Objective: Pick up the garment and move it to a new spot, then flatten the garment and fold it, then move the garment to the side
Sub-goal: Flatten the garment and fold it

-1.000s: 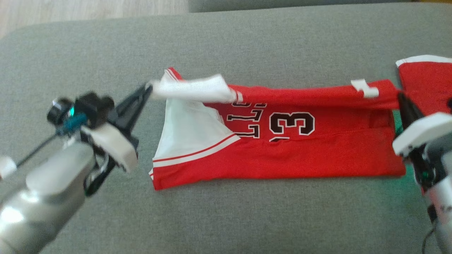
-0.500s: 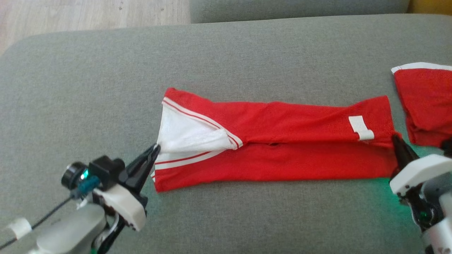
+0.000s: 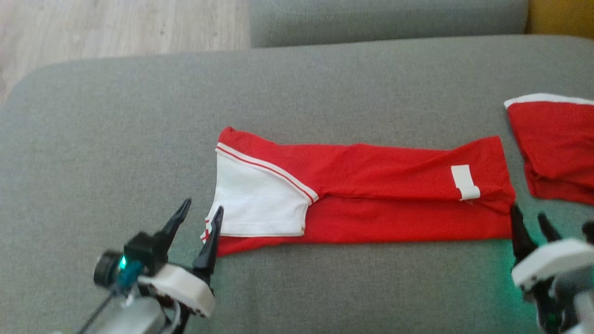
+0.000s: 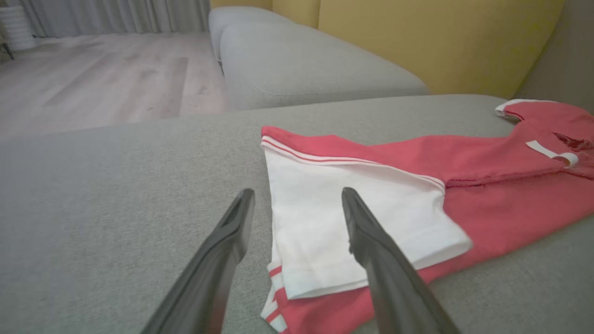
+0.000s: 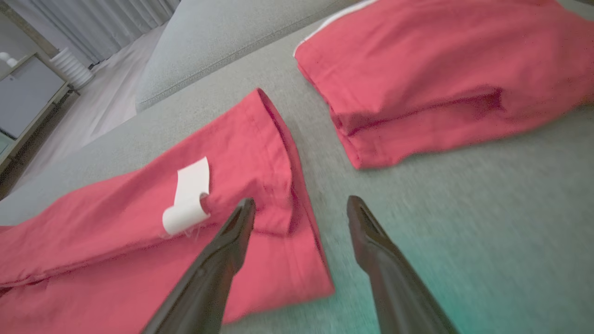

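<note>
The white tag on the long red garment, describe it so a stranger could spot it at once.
On the grey cushion lies a long folded red garment. Near its right end sits the white tag, a small strip curled at one end, unlike the broad white sleeve panel at the left end.

- The left gripper [image 3: 202, 206] lets go of the jersey [image 3: 380, 185] at its white end, and its fingers now stand apart.
- The right gripper [image 3: 526, 212] opens too.
- The jersey's far half, lifted a second ago, now lies folded flat over the near half.
</note>
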{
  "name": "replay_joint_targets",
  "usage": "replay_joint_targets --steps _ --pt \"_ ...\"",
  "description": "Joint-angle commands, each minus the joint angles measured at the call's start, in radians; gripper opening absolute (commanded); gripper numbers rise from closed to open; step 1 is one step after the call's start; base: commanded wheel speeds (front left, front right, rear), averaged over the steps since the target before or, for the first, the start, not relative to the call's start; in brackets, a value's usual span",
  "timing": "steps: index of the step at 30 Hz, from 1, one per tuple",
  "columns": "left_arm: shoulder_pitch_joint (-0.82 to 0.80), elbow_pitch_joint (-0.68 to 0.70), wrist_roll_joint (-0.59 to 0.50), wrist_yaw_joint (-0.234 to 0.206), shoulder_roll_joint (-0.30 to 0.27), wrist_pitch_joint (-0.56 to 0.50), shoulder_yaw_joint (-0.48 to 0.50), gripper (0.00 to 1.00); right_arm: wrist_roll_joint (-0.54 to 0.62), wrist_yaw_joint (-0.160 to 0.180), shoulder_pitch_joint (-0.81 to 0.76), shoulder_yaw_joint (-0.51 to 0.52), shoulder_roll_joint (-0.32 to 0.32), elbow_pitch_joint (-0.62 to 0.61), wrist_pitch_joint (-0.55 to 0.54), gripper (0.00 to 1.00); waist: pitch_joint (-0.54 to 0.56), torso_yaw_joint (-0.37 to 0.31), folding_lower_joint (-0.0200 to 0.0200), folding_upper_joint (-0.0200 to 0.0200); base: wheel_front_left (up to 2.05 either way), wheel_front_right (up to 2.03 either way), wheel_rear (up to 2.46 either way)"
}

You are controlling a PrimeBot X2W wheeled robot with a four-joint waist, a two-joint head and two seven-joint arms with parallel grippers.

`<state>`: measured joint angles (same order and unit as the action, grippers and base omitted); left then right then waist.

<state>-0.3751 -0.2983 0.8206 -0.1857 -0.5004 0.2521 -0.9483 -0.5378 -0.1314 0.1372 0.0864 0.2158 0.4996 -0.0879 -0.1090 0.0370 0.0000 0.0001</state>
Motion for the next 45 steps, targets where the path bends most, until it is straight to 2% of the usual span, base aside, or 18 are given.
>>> replay_joint_targets --steps 1,7,11,17,21,26,27,28,29,30,31,39,45 --pt "0.024 0.044 -0.034 -0.04 0.002 0.01 0.091 1.0 0.009 0.001 -0.028 0.005 -0.007 -0.043 0.023 1.0 0.034 0.002 0.0 -0.0001 0.0 0.0 0.0" --pt "0.2 0.158 -0.219 -0.157 0.108 0.01 0.247 1.0 0.026 0.001 -0.11 0.082 -0.068 -0.072 0.028 1.0 0.084 0.04 0.0 -0.0001 0.0 0.0 0.0" --pt "0.281 0.221 -0.345 -0.198 0.169 0.01 0.294 1.0 0.052 0.001 -0.093 0.154 -0.092 -0.062 0.022 1.0 0.096 0.086 0.0 -0.0001 0.0 0.0 0.0" --pt "0.351 0.27 -0.458 -0.207 0.224 0.01 0.32 1.0 0.112 0.001 -0.019 0.254 -0.107 0.004 0.012 1.0 0.092 0.14 0.0 -0.0001 0.0 0.0 0.0" --pt "0.377 0.28 -0.519 -0.192 0.249 0.01 0.337 1.0 0.181 0.001 0.044 0.339 -0.104 0.105 0.016 1.0 0.078 0.173 0.0 -0.0001 0.0 0.0 0.0" --pt "0.396 0.276 -0.571 -0.168 0.274 0.01 0.373 1.0 0.272 0.001 0.118 0.405 -0.119 0.252 0.006 1.0 0.066 0.181 0.0 -0.0001 0.0 0.0 0.0" --pt "0.397 0.275 -0.577 -0.163 0.277 0.01 0.38 1.0 0.286 0.001 0.126 0.404 -0.121 0.265 0.013 0.97 0.065 0.18 0.0 -0.0001 0.0 0.0 0.0" --pt "0.399 0.274 -0.582 -0.159 0.28 0.01 0.386 1.0 0.295 0.001 0.134 0.405 -0.123 0.278 0.019 0.74 0.065 0.178 0.0 -0.0001 0.0 0.0 0.0" --pt "0.401 0.273 -0.587 -0.155 0.284 0.01 0.393 1.0 0.296 0.001 0.143 0.401 -0.128 0.292 0.016 0.43 0.067 0.174 0.0 -0.0001 0.0 0.0 0.0" --pt "0.404 0.271 -0.591 -0.152 0.287 0.01 0.399 1.0 0.297 0.001 0.15 0.387 -0.132 0.302 0.01 0.07 0.069 0.171 0.0 -0.0001 0.0 0.0 0.0" --pt "0.407 0.269 -0.595 -0.148 0.29 0.01 0.405 1.0 0.296 0.001 0.156 0.372 -0.136 0.308 0.008 0.0 0.072 0.165 0.0 -0.0001 0.0 0.0 0.0" --pt "0.428 0.259 -0.624 -0.119 0.315 0.01 0.443 1.0 0.269 0.001 0.159 0.325 -0.13 0.308 0.004 0.0 0.099 0.128 0.0 -0.0001 0.0 0.0 0.0" --pt "0.443 0.255 -0.641 -0.099 0.328 0.01 0.467 1.0 0.234 0.001 0.139 0.307 -0.107 0.259 0.015 0.0 0.117 0.108 0.0 -0.0001 0.0 0.0 0.0"
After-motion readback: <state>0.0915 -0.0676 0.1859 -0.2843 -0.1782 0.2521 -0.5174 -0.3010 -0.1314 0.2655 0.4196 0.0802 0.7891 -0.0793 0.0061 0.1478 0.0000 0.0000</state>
